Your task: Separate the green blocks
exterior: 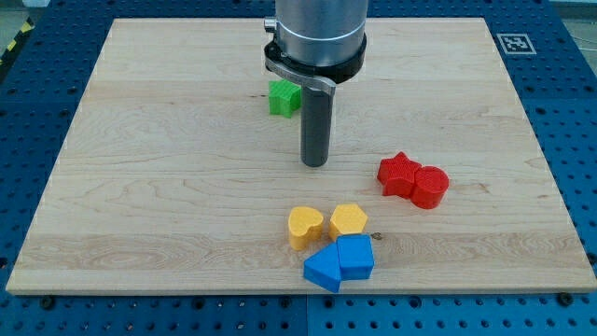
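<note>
One green block (283, 96) shows near the view's top centre, partly hidden behind the arm; its shape is a star. Whether a second green block lies behind the arm cannot be told. My tip (314, 164) rests on the board below and slightly right of the green block, apart from it. It stands above the yellow blocks and left of the red ones, touching none.
A red star block (399, 174) touches a red cylinder (430, 187) at the right. A yellow heart block (304, 227) and a yellow hexagon block (348, 220) sit near the bottom centre. Two blue blocks (324, 269) (355, 257) lie just below them. The wooden board (140, 187) has edges all round.
</note>
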Controlling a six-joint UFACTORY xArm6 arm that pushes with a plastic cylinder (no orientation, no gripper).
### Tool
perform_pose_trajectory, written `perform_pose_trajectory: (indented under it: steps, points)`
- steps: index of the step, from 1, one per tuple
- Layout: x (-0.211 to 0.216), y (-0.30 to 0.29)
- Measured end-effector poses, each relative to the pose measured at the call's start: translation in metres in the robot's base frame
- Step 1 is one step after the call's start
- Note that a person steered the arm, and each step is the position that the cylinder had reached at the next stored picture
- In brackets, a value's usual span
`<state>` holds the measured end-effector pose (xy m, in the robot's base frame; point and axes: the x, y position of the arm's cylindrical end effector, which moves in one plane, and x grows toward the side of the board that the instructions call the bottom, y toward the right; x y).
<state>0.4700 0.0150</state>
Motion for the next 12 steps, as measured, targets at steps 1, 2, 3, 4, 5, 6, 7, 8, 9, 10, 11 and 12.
perform_pose_trajectory:
  steps: [1, 2, 3, 4, 5, 6, 7, 8, 9, 10, 11, 12]
  points:
    - [0.000, 0.005]
    - [-0.018, 0.023]
    - [-0.034, 0.049]
    - [-0.038, 0.086]
    - [-0.078, 0.103]
    - [-0.128, 0.100]
    - [-0.148, 0.077]
    - [-0.146, 0.055]
    - [-0.135, 0.048]
    - [-0.129, 0.047]
    - [-0.129, 0.040]
    - [-0.112, 0.038]
